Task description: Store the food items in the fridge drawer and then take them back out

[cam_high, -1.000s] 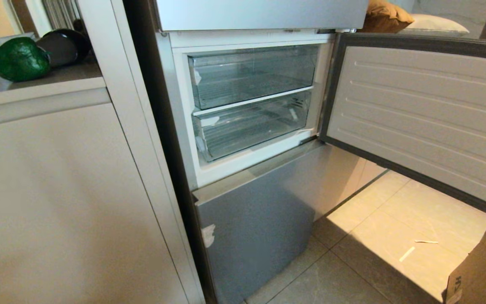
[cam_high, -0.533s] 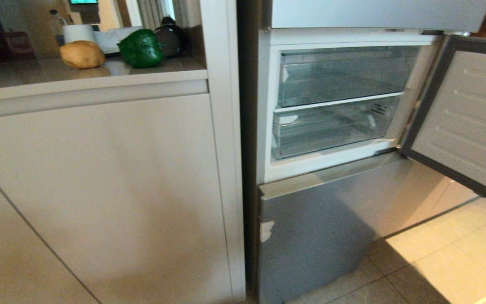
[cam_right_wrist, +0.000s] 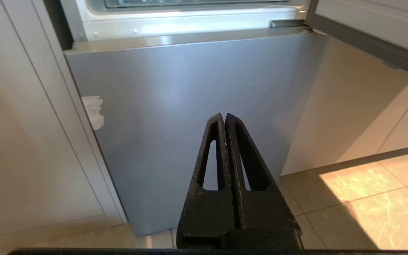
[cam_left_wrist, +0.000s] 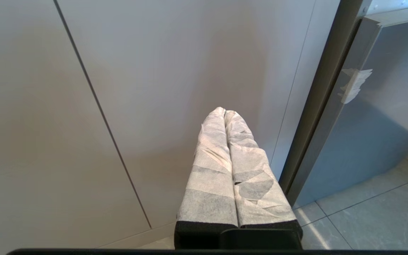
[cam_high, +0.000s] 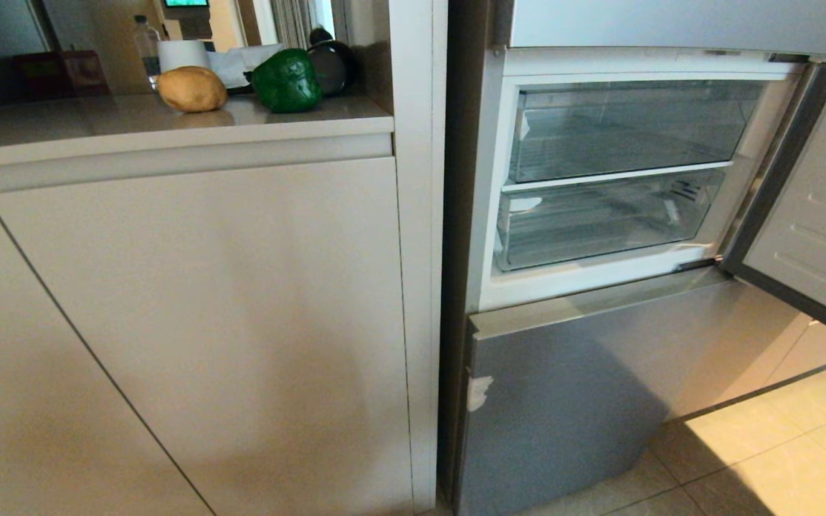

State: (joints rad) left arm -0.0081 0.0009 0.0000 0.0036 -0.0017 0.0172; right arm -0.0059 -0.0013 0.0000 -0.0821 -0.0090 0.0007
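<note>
The fridge drawer [cam_high: 599, 226] sat pushed in behind the swung-open middle door [cam_high: 814, 215] of the fridge [cam_high: 563, 387], a second clear bin [cam_high: 628, 129] above it. On the table [cam_high: 97, 122] to the left rested the green pepper [cam_high: 286, 80] and, just beside it, the potato [cam_high: 191, 89]. The left pincer [cam_left_wrist: 224, 112] faced beige cabinet doors [cam_high: 205, 322], fingers pressed together and empty; the right pincer [cam_right_wrist: 224, 115], likewise closed and empty, faced the fridge's lower panel.
</note>
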